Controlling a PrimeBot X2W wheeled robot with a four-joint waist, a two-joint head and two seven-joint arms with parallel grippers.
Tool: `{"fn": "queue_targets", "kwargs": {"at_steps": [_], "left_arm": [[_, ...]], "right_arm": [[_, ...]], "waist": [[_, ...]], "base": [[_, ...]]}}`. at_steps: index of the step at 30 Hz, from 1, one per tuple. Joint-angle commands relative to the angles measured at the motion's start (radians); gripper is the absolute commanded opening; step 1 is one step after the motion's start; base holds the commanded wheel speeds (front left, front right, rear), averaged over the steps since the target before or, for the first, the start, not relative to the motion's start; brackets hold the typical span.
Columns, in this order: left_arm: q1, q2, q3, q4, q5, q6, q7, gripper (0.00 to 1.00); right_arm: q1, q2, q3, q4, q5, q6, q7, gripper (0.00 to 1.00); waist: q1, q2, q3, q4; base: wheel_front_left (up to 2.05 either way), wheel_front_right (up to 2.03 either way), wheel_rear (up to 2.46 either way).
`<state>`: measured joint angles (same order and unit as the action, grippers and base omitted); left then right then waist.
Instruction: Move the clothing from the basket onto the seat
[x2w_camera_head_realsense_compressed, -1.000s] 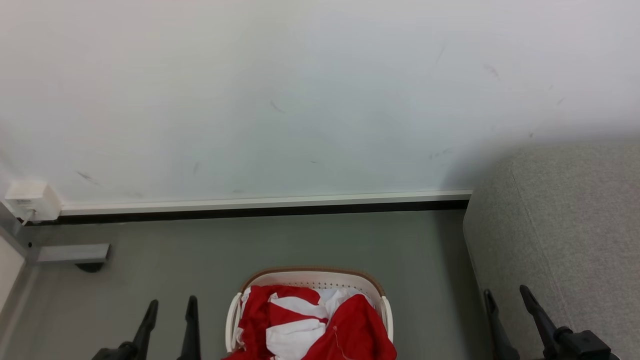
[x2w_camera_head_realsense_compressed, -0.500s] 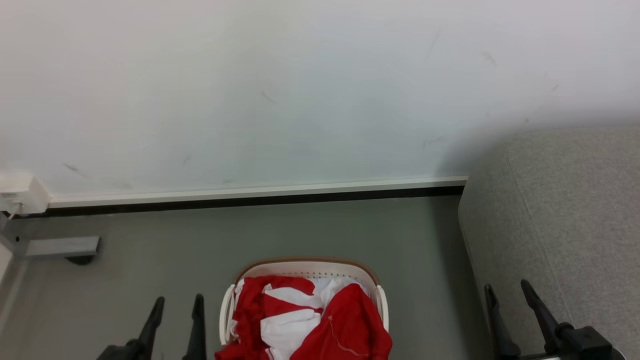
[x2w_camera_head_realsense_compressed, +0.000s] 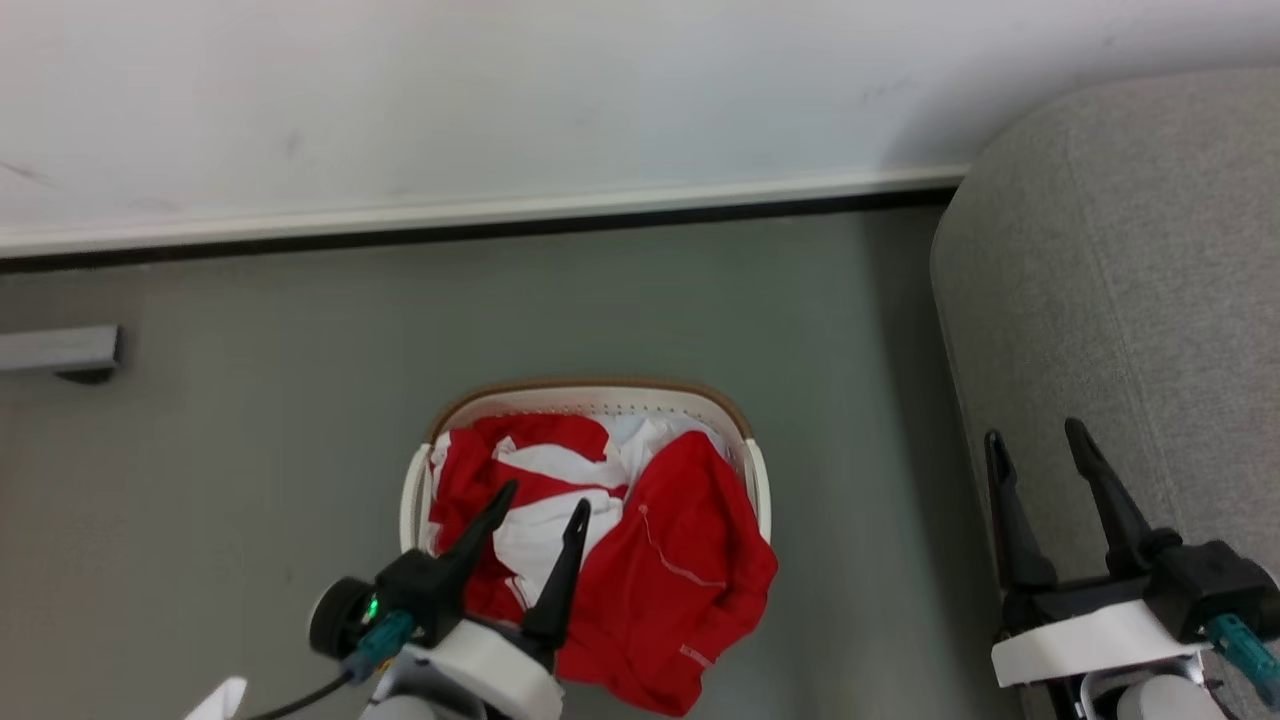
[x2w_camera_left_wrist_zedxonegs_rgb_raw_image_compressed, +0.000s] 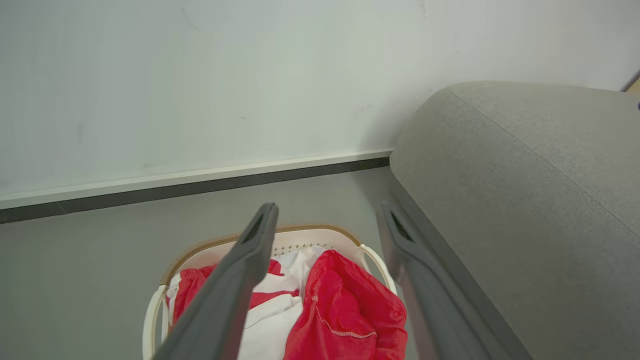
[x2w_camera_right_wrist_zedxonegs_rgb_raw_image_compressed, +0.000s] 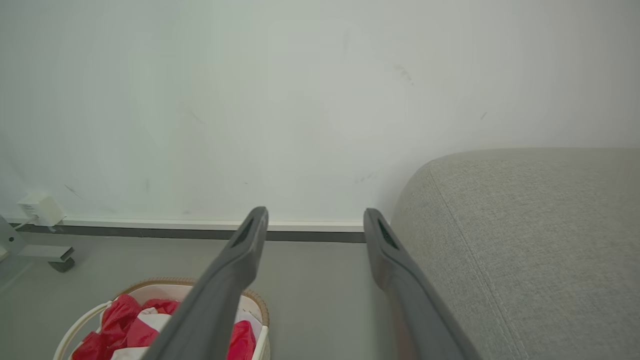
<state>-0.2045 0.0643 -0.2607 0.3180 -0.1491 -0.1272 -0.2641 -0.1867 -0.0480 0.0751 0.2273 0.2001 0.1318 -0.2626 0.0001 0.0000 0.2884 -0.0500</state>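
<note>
**Q:** What lies nearest in the head view?

**A:** The left end effector (x2w_camera_head_realsense_compressed: 546, 495), fingers spread wide and holding nothing, is poised over the clothing (x2w_camera_head_realsense_compressed: 680, 540). The right end effector (x2w_camera_head_realsense_compressed: 1031, 430), equally wide and empty, hangs by the side of the seat (x2w_camera_head_realsense_compressed: 1130, 250).

**Q:** Where is the clothing?

**A:** It is heaped in the basket (x2w_camera_head_realsense_compressed: 590, 385), which stands on the floor (x2w_camera_head_realsense_compressed: 250, 450). One red fold spills over the near rim. Nothing lies on the seat yet.

**Q:** How is the pick best made?

**A:** As a judgement: lower the left end effector onto a raised, bunched fold near the middle of the heap. Close on several layers rather than on thin trim. Lift straight up until the cloth clears the rim, and only then swing right. The basket looks light, so a snagged garment could drag it.

**Q:** And farther off?

**A:** The seat rises near the basket, on its right, and runs back to the wall (x2w_camera_head_realsense_compressed: 500, 90).
</note>
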Motion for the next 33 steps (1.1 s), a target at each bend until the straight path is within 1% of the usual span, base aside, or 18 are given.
{"fn": "queue_targets", "kwargs": {"at_steps": [1,4,7,10,12,21,28,33], "left_arm": [[-0.072,0.025,-0.054,0.033,-0.009,-0.004,-0.001,1.00],[-0.160,0.052,-0.134,0.088,-0.033,-0.003,-0.001,1.00],[-0.250,0.080,-0.210,0.184,-0.044,-0.001,0.001,1.00],[-0.342,0.094,-0.276,0.283,-0.061,-0.001,0.014,1.00],[-0.392,0.098,-0.302,0.336,-0.075,-0.001,0.015,1.00],[-0.556,0.109,-0.358,0.533,-0.097,-0.002,0.066,1.00],[-0.652,0.105,-0.383,0.618,-0.155,-0.002,0.042,1.00],[-0.704,0.119,-0.392,0.678,-0.168,-0.002,0.036,1.00]], "right_arm": [[-0.039,-0.004,0.000,-0.021,-0.008,-0.002,-0.003,1.00],[-0.079,-0.004,0.006,-0.049,-0.012,-0.002,-0.003,1.00],[-0.117,-0.004,0.010,-0.081,-0.012,-0.002,-0.003,1.00],[-0.146,-0.004,0.026,-0.114,-0.001,-0.002,-0.003,1.00],[-0.162,-0.003,0.033,-0.137,0.004,-0.002,-0.003,1.00],[-0.184,-0.003,0.030,-0.217,0.008,-0.002,-0.003,1.00],[-0.188,-0.003,0.034,-0.231,0.000,-0.002,-0.003,1.00],[-0.193,-0.003,0.041,-0.240,-0.001,-0.002,-0.003,1.00]], "waist": [[-0.0001,0.0000,0.134,-0.025],[-0.0001,0.0000,0.211,-0.046],[-0.0001,0.0000,0.279,-0.068],[-0.0001,0.0000,0.340,-0.093],[-0.0001,0.0000,0.376,-0.110],[-0.0001,0.0000,0.499,-0.144],[-0.0001,0.0000,0.553,-0.146],[-0.0001,0.0000,0.577,-0.153]], "base": [[0.00,0.00,0.00],[0.00,0.00,0.00],[0.00,0.00,0.00],[0.00,0.00,0.00],[0.00,0.00,0.00],[0.00,0.00,0.00],[0.00,0.00,0.00],[0.00,0.00,0.00]]}}
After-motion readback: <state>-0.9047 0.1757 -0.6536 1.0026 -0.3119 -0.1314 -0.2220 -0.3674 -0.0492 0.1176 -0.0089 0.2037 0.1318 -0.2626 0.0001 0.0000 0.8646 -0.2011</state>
